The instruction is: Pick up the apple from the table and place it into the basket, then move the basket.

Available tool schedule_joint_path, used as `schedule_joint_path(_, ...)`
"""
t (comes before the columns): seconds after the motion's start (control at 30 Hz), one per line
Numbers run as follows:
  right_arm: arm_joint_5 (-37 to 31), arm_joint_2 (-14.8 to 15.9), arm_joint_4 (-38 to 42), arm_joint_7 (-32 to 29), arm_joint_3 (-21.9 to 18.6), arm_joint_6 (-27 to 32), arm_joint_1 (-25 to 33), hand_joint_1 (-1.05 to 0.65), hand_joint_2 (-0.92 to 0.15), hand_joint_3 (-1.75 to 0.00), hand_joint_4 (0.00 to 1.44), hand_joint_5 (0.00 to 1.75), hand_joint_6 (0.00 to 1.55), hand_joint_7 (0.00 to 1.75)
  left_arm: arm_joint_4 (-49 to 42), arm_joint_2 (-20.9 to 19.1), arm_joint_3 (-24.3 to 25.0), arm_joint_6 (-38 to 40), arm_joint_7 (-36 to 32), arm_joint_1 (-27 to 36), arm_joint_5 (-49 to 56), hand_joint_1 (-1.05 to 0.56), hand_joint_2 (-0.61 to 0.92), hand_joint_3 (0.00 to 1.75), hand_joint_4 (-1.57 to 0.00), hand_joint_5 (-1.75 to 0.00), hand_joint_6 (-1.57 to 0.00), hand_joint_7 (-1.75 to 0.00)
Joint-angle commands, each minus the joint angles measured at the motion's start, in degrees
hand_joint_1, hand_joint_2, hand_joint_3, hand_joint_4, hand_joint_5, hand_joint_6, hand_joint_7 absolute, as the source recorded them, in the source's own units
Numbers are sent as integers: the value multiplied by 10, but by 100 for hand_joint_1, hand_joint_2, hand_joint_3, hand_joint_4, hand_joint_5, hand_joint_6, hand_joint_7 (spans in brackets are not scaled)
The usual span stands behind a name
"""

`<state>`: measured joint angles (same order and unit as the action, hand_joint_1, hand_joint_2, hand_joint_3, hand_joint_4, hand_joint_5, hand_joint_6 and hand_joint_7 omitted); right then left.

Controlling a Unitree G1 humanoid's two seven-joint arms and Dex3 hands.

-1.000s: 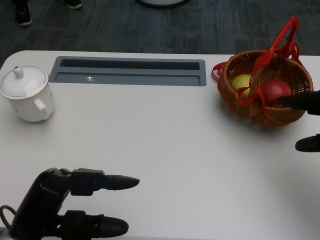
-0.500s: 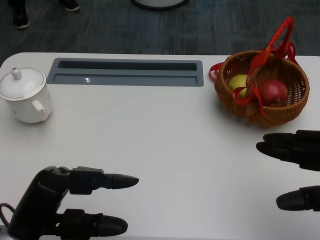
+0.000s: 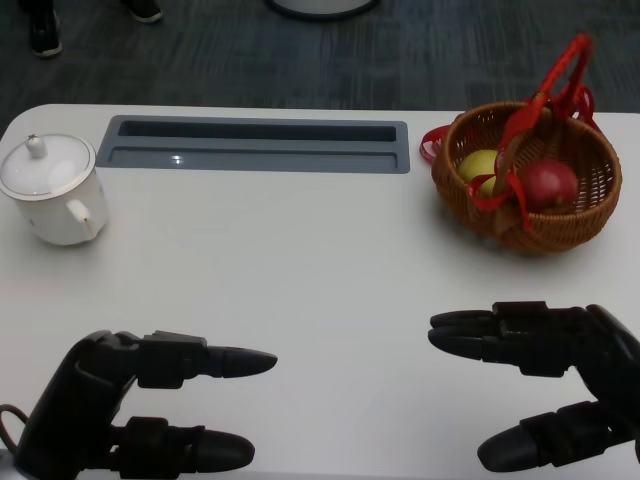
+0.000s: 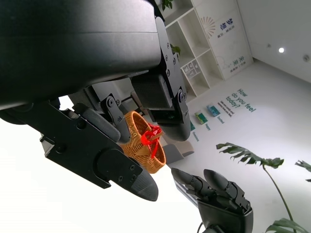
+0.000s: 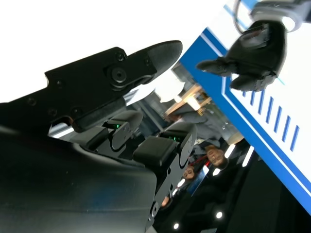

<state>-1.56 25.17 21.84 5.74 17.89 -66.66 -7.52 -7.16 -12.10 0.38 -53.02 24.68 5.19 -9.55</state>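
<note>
The red apple (image 3: 548,183) already sits inside the wicker basket (image 3: 570,230) at the far right of the table (image 3: 320,270), beside a yellow fruit (image 3: 478,164), so I'd judge the first half of the job done; what looks to be left is moving the basket, which stands untouched with its red ribbon handle (image 3: 545,95) sticking up. Neither hand is on it. The right hand (image 3: 545,385) hovers near the table's front edge on the right, fingers spread wide and holding nothing, well short of the basket. The left hand (image 3: 130,415) hangs at the near left, likewise spread and empty. By my count: one basket, two fruits in it, one white lidded teapot (image 3: 52,190) at the far left, one grey recessed tray (image 3: 255,145) along the far edge, and two hands.
</note>
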Motion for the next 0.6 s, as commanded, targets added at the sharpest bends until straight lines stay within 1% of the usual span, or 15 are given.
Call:
schedule_joint_path(0.03, 56, -20, 2, 40, 13, 12, -1, -47, -74, 0, 72, 1, 68, 0, 10, -11, 5, -5, -3, 1, -6, -44, 69, 0, -110, 0, -103, 0)
schedule_joint_path(0.13, 102, -40, -6, 82, 24, 32, 2, -41, -74, 0, 71, 0, 66, 0, 10, -13, 6, -8, -1, 0, -9, -45, 69, 0, -107, 0, -100, 0)
schedule_joint_path(0.23, 131, -55, -12, 121, 25, 52, 1, -38, -75, 0, 68, 0, 64, 0, 10, -16, 8, -9, 0, -3, -10, -46, 69, 0, -103, 0, -97, 0)
schedule_joint_path(0.43, 176, -85, -8, 185, 12, 83, -2, -35, -75, 0, 65, 0, 63, 0, 14, -24, 6, -6, 3, -3, -16, -46, 69, 0, -97, 0, -91, 0)
schedule_joint_path(0.6, 188, -113, 2, 219, -9, 101, -3, -35, -75, 0, 65, 0, 63, 0, 19, -26, 5, -4, 1, -1, -14, -46, 69, 0, -96, 0, -89, 0)
